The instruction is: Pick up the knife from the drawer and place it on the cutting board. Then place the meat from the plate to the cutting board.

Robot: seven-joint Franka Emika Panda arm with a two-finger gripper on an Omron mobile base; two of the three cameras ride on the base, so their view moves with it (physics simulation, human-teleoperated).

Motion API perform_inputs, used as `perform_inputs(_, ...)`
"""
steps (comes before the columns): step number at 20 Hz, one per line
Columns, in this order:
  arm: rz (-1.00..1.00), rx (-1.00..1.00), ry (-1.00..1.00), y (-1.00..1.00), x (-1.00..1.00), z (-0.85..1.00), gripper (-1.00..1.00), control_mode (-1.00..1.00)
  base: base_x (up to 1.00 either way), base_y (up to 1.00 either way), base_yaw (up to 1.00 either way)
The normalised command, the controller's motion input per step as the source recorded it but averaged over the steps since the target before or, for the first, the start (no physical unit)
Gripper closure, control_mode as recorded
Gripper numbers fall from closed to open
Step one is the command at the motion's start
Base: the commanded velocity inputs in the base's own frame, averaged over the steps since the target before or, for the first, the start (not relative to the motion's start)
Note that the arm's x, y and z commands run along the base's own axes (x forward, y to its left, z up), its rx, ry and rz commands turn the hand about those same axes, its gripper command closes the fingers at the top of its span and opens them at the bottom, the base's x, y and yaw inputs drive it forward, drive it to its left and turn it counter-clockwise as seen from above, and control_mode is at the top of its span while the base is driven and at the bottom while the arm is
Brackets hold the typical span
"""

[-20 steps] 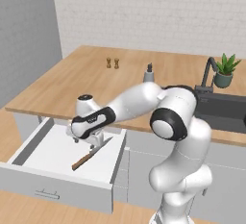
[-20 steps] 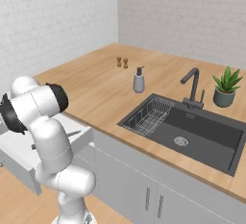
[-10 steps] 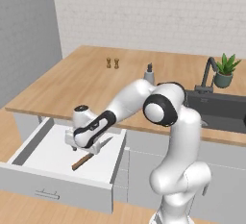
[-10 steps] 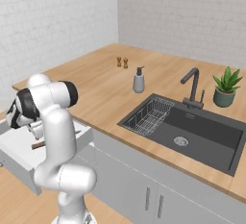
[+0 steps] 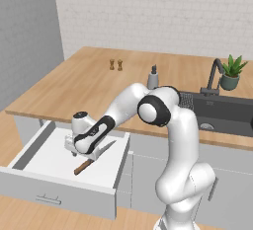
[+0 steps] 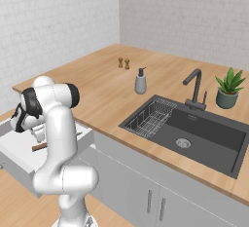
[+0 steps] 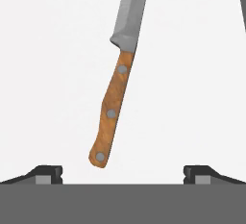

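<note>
One claw (image 7: 123, 172) hangs spread wide over the knife (image 7: 116, 81), which lies flat on the floor of the open drawer (image 5: 29, 162), gripped by nothing. From the hand camera the wooden handle runs from 6 toward 12 o'clock, slightly slanted, its butt nearer the left fingertip (image 7: 44, 174) than the right. If the claw descends off-centre, one finger may land on the handle or nudge it sideways. Both base cameras add the wider table (image 5: 74, 83), where no cutting board or plate can be made out.
</note>
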Motion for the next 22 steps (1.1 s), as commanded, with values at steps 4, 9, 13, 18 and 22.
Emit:
perform_inputs(4,0.00,0.00,0.00,0.00,0.17,-0.32,-1.00,-1.00,0.00,0.00,0.00)
perform_inputs(9,0.00,0.00,0.00,0.01,0.01,-0.35,-1.00,-1.00,0.00,0.00,0.00)
perform_inputs(13,0.00,0.00,0.00,0.04,0.00,-0.30,-1.00,-1.00,0.00,0.00,0.00)
perform_inputs(18,0.00,0.00,0.00,0.00,0.01,-0.32,-1.00,-1.00,0.00,0.00,0.00)
perform_inputs(22,0.00,0.00,0.00,0.00,0.18,-0.23,-1.00,-1.00,0.00,0.00,0.00)
